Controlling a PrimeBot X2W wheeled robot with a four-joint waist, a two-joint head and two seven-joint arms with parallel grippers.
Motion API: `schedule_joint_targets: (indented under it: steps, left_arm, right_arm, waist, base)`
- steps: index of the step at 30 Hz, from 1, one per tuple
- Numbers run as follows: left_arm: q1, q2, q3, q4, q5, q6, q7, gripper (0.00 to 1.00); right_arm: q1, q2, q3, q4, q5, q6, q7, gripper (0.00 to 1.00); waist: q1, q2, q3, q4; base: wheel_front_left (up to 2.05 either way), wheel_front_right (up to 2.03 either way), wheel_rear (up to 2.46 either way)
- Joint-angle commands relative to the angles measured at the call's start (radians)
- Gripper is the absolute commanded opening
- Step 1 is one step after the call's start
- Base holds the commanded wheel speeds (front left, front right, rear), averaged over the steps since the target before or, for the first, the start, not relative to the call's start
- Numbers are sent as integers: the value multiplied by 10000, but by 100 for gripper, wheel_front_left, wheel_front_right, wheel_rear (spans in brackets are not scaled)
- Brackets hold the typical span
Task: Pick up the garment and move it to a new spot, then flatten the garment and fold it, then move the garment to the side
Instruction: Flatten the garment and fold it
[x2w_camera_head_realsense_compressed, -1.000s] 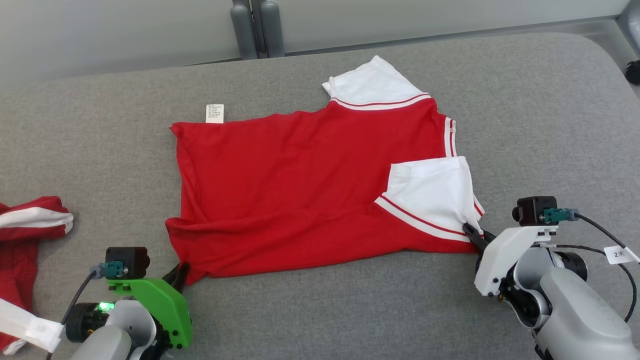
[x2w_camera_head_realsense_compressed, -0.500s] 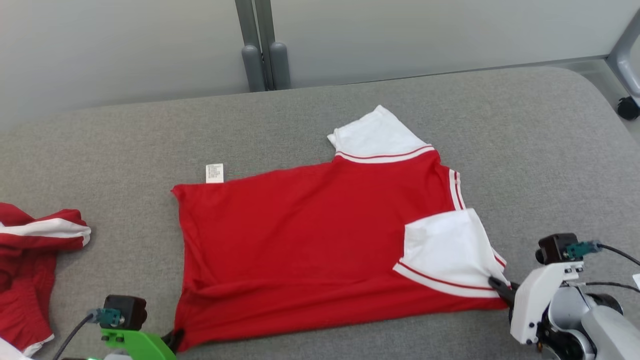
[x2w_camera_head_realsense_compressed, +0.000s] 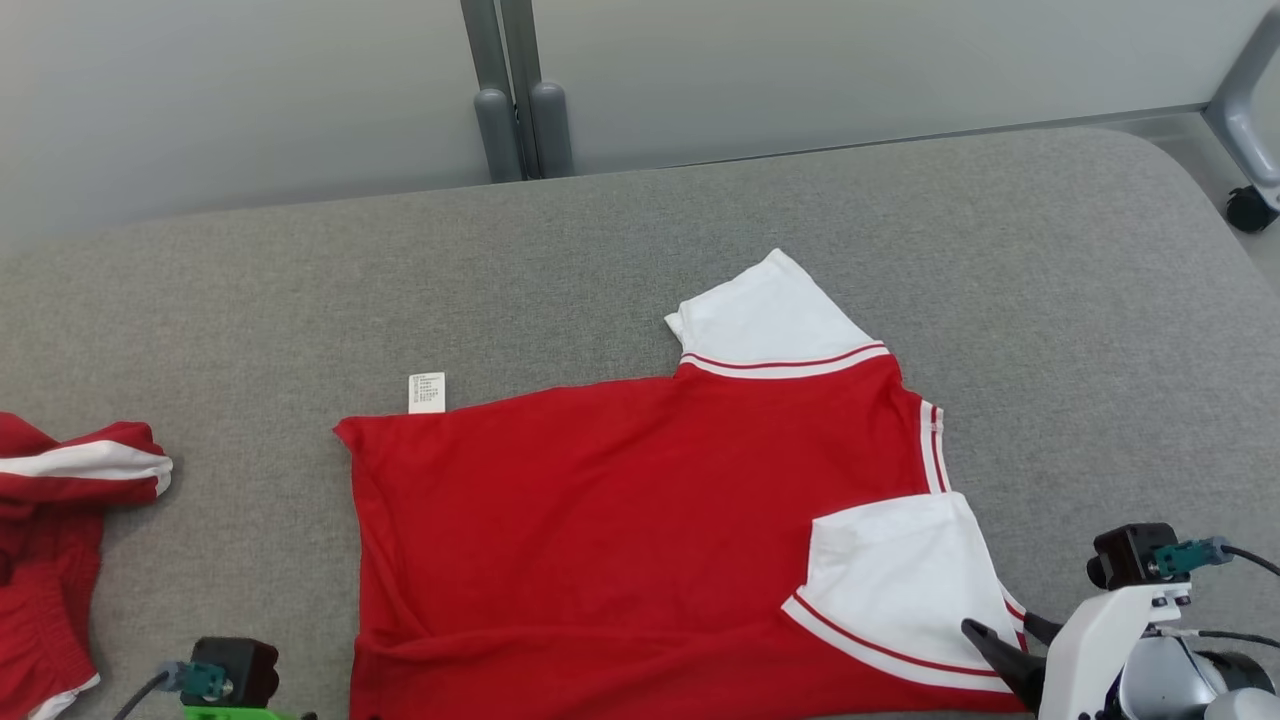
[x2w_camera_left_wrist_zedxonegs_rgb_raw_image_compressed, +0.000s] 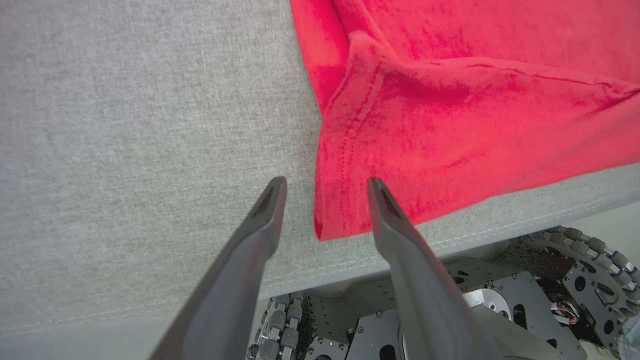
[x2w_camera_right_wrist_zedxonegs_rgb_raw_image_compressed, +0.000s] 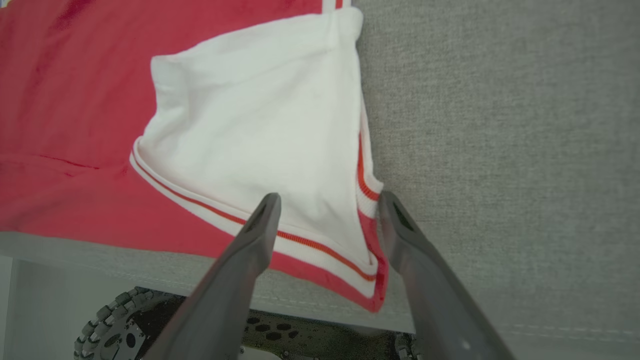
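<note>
The garment (x2w_camera_head_realsense_compressed: 620, 530), a red shirt with white sleeves, lies spread flat on the grey table (x2w_camera_head_realsense_compressed: 250, 290), its near hem at the front edge. In the left wrist view my left gripper (x2w_camera_left_wrist_zedxonegs_rgb_raw_image_compressed: 325, 186) is open, its fingers on either side of the shirt's near left corner (x2w_camera_left_wrist_zedxonegs_rgb_raw_image_compressed: 345, 210), which rests on the table. My right gripper (x2w_camera_head_realsense_compressed: 1010, 640) is open too. The right wrist view shows its fingers (x2w_camera_right_wrist_zedxonegs_rgb_raw_image_compressed: 265, 220) straddling the corner of the folded-in white sleeve (x2w_camera_right_wrist_zedxonegs_rgb_raw_image_compressed: 260, 125) without pinching it.
Another red-and-white cloth (x2w_camera_head_realsense_compressed: 60, 520) lies bunched at the table's left edge. A white label (x2w_camera_head_realsense_compressed: 427, 392) sticks out from the shirt's far hem. Below the front edge, the wheeled base (x2w_camera_left_wrist_zedxonegs_rgb_raw_image_compressed: 575, 280) shows. Grey posts (x2w_camera_head_realsense_compressed: 520, 120) stand behind the table.
Both grippers have opened and let go of the shirt's near corners, which now lie on the table. The head camera has shifted, so the shirt sits lower in the picture.
</note>
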Motion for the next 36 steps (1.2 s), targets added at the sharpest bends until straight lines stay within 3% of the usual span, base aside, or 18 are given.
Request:
schedule_joint_targets:
  steps: [1,7,12,25,36]
  left_arm:
    - [-198,148,119,-114,188,31,-174,100]
    - [-1567,172,496,-500,724,-207,-790,100]
    - [-2859,19,632,-129,1088,-427,-1006,100]
    - [-5265,-1061,39,970,1739,-1114,-1368,100]
    - [-6471,-1656,-150,1888,1982,-1391,-1692,100]
  right_arm:
    - [75,19,-120,-260,-168,-2,19,100]
    - [-760,142,-532,-1518,-681,-2,-486,100]
    - [-2446,325,-532,-1290,-1075,-2,-1396,100]
    - [-7350,-491,1670,2469,-519,-2,-2906,100]
    - [-10122,-1048,3968,5139,296,-2,-3387,100]
  waist:
    - [0,-1,17,-20]
    - [0,-1,440,44]
    - [0,-1,1103,-28]
    - [0,-1,3236,730]
    - [0,-1,4153,1661]
  base:
    - [0,0,0]
    - [0,0,0]
    - [0,0,0]
    - [0,0,0]
    - [0,0,0]
